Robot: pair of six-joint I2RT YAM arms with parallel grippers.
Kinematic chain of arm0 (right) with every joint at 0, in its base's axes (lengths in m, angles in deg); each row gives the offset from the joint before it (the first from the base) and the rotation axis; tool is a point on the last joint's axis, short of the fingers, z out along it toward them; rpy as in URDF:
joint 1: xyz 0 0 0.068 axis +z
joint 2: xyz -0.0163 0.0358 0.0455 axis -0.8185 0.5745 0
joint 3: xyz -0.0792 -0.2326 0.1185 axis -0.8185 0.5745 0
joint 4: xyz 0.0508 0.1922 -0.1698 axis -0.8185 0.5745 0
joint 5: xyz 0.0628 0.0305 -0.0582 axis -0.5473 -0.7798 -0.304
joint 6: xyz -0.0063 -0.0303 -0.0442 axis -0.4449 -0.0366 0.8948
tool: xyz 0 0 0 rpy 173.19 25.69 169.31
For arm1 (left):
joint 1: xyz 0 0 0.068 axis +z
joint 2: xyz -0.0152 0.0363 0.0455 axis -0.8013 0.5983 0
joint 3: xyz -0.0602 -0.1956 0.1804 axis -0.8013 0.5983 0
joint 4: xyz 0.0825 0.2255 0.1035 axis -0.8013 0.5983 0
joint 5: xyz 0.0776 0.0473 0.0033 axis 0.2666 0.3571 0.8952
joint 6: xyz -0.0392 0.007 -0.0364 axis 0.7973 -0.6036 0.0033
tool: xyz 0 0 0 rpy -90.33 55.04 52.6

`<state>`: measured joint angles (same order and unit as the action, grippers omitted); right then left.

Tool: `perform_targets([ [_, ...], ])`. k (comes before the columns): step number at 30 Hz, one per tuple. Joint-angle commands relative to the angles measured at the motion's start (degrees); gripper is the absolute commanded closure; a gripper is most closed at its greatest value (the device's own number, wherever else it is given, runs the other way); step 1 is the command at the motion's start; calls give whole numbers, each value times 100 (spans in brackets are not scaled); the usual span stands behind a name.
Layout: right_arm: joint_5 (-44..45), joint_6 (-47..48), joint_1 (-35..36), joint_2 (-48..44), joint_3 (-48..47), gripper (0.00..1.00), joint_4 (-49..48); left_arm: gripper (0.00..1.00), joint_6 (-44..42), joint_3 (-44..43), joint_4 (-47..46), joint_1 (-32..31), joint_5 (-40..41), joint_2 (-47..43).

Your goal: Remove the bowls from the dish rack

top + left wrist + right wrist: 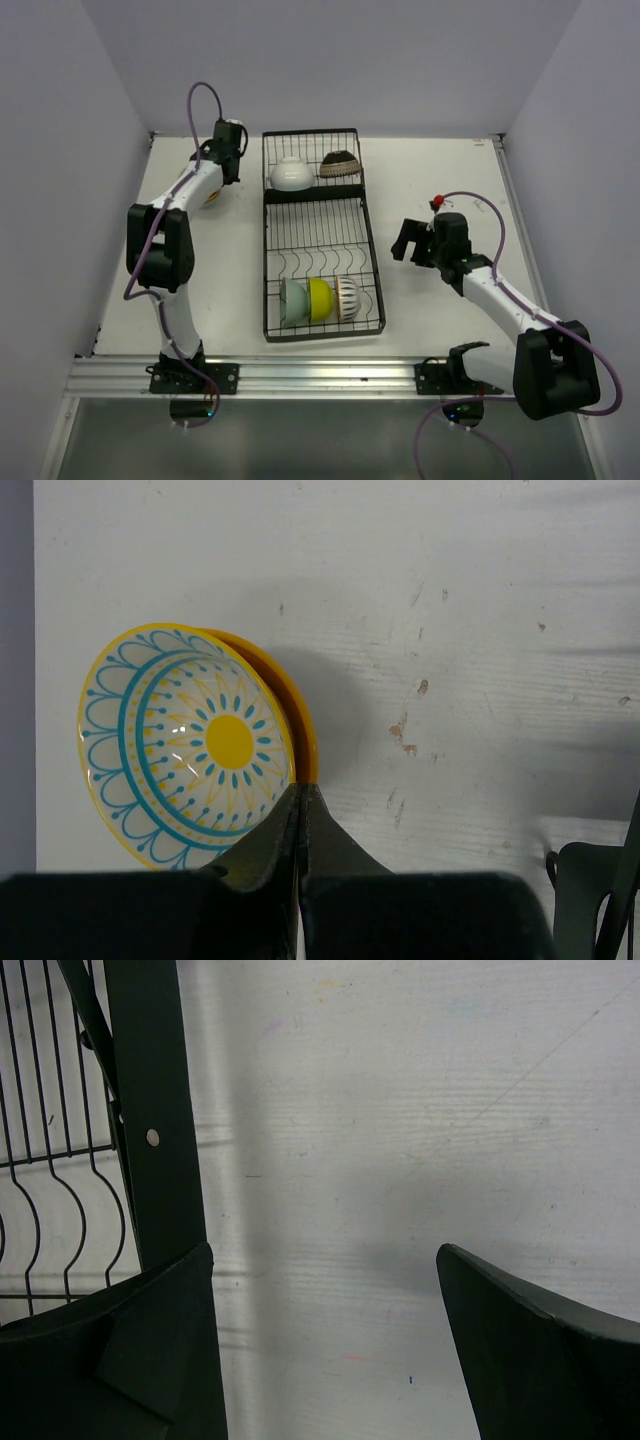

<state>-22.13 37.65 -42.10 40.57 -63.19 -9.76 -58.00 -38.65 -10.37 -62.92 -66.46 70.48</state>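
Observation:
An orange bowl [190, 742] with a blue and yellow pattern inside lies tilted on the table [470, 630], left of the dish rack [320, 215]. In the top view this bowl [211, 197] peeks out from under the left arm. My left gripper [301, 786] is shut, its tips right at the bowl's rim, with no rim showing between them. The rack's far section holds a white bowl [291, 173] and a dark brown patterned bowl [340, 164]. Its near section holds a pale green bowl [293, 302], a yellow-green bowl [319, 299] and a black-striped white bowl [347, 297]. My right gripper [325, 1260] is open over bare table, right of the rack.
The rack's wires and black frame [150, 1110] fill the left edge of the right wrist view. White walls close in the table on the left, back and right. A metal rail [320, 375] carries both arm bases at the near edge.

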Motion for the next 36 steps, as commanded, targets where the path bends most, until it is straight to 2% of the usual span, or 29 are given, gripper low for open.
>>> perform_targets([
  [1, 101, 85, 26, 35, -217, 1, -22, 100, 18, 9, -299, 106, -9, 41],
  [28, 75, 85, 25, 78, -234, 2, -4, 100, 80, 106, -361, 185, -193, 16],
  [31, 75, 85, 25, 87, -226, 1, -4, 90, 141, 115, -378, 185, -324, -335],
  [34, 66, 85, 25, 96, -226, 1, -13, 69, 168, 132, -422, 185, -465, -827],
  [36, 66, 85, 25, 87, -226, 1, -13, 62, 203, 185, -475, 185, -579, -1240],
])
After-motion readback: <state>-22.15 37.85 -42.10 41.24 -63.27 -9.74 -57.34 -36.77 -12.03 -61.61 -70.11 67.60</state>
